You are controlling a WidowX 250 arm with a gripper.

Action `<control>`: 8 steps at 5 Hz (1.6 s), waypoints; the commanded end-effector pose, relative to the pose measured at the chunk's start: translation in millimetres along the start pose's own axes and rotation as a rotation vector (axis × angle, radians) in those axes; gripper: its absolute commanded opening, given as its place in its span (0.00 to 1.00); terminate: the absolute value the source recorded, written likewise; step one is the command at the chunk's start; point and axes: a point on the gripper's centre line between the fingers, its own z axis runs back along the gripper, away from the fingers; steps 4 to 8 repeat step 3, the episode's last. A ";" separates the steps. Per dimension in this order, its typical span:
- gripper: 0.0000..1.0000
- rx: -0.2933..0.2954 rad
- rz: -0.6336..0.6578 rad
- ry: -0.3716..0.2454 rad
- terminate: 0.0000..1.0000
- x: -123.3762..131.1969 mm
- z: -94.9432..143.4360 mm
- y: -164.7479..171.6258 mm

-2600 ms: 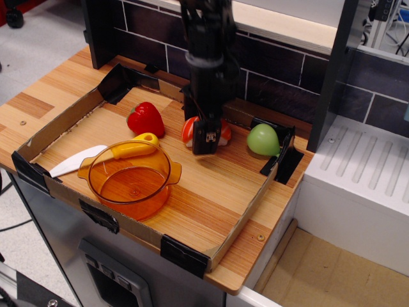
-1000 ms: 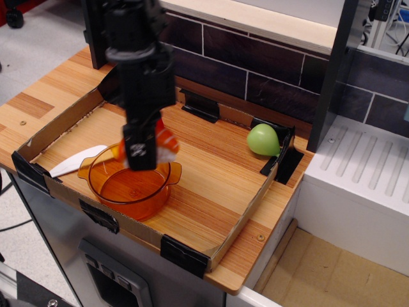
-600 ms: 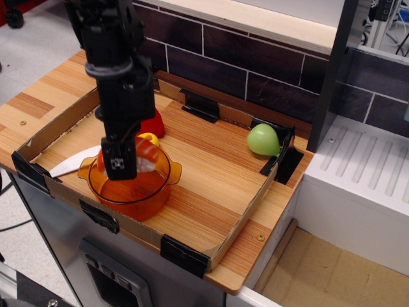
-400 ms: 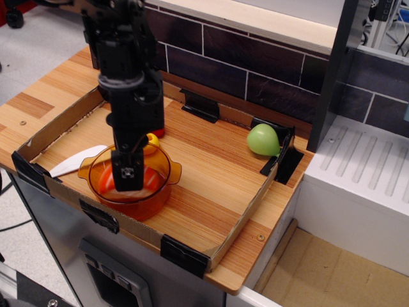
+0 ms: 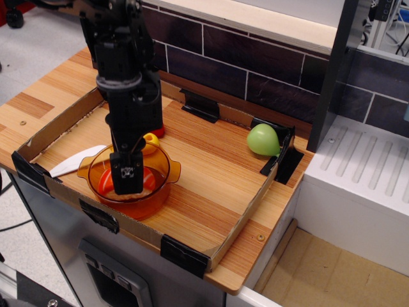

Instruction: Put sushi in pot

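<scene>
The transparent orange pot [image 5: 167, 167] stands at the front left of the cardboard tray. My black gripper [image 5: 128, 182] reaches straight down into the pot, its tips near the pot's floor. The sushi [image 5: 151, 180], orange-red, shows on both sides of the fingers, low inside the pot. The jaws stand closed on it. The front finger hides the sushi's middle and its rice base.
A white toy knife [image 5: 73, 161] with a yellow handle [image 5: 151, 141] lies just behind the pot on the left. A red toy [image 5: 157, 131] peeks out behind the arm. A green pear-shaped toy [image 5: 263, 139] sits at the tray's back right. Low cardboard walls [image 5: 236, 224] ring the tray.
The gripper carried the sushi from the tray's back middle to the left, over the pot, then down into it. In the last moment it sank slightly lower.
</scene>
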 end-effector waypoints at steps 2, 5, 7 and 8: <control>1.00 0.125 0.077 -0.171 0.00 1.0 82.9 -4.5; 1.00 0.125 0.077 -0.171 1.00 1.0 82.9 -4.5; 1.00 0.125 0.077 -0.171 1.00 1.0 82.9 -4.5; 1.00 0.125 0.077 -0.171 1.00 1.0 82.9 -4.5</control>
